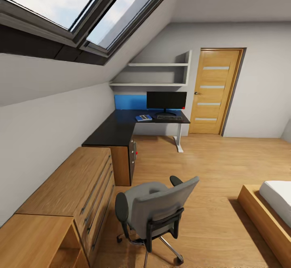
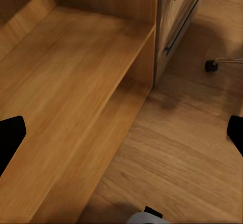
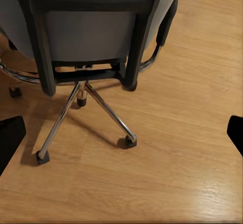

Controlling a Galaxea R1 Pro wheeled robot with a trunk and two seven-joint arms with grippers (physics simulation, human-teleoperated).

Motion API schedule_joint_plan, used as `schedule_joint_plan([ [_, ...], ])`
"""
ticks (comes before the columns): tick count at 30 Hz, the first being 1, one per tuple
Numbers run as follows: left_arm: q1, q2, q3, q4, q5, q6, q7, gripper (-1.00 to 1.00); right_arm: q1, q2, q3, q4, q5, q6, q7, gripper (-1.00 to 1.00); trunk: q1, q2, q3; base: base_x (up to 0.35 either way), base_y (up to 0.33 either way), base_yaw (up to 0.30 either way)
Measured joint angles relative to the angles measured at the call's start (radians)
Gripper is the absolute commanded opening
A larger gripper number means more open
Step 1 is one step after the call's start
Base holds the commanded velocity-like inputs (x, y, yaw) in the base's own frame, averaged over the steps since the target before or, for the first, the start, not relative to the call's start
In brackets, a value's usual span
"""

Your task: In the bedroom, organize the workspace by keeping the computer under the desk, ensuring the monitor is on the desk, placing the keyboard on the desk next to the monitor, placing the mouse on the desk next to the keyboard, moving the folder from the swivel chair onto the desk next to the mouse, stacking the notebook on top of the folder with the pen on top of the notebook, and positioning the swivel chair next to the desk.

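Note:
The grey swivel chair stands in the foreground with its back to me, well short of the black L-shaped desk along the far wall. On the desk stand the black monitor and the keyboard in front of it. A small blue flat item lies to the keyboard's left. The chair's backrest hides part of its seat, so the folder is hidden. Computer, mouse and pen are too small to make out. My left gripper hangs open over floor beside a wooden shelf. My right gripper is open behind the chair.
A light wooden drawer unit with an open shelf runs along the left wall under the sloped ceiling. A low bed sits at the right. A wooden door is beyond the desk. Open floor lies between chair and desk.

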Motion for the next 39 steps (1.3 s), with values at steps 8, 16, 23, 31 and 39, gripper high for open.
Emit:
schedule_joint_plan([
  [8, 0.000, 0.001, 0.000, 0.000, 0.000, 0.000, 0.000, 1.00, 0.000, -0.004, 0.000, 0.000, 0.000, 0.000, 0.016, 1.00, 0.000, 0.000, 0.000, -0.023, 0.000, 0.001],
  [16, 0.000, 0.001, 0.000, 0.000, 0.000, 0.001, 0.000, 1.00, 0.000, -0.006, 0.000, 0.000, 0.000, 0.000, 0.039, 1.00, 0.000, 0.000, 0.000, -0.003, 0.000, 0.000],
  [23, 0.000, 0.001, 0.000, 0.000, 0.000, 0.001, 0.000, 1.00, 0.000, -0.007, 0.000, 0.000, 0.000, 0.000, 0.045, 1.00, 0.000, 0.000, 0.000, -0.022, 0.005, 0.000],
  [31, 0.000, 0.001, 0.000, 0.000, 0.000, 0.000, 0.001, 1.00, 0.000, -0.007, 0.000, 0.000, 0.000, 0.000, 0.047, 1.00, 0.000, 0.000, 0.000, -0.122, 0.098, 0.000],
  [39, 0.000, 0.001, 0.000, 0.000, 0.000, 0.000, 0.001, 1.00, 0.000, -0.007, 0.000, -0.002, -0.002, 0.000, 0.046, 1.00, 0.000, 0.000, 0.000, -0.031, 0.029, 0.000],
])
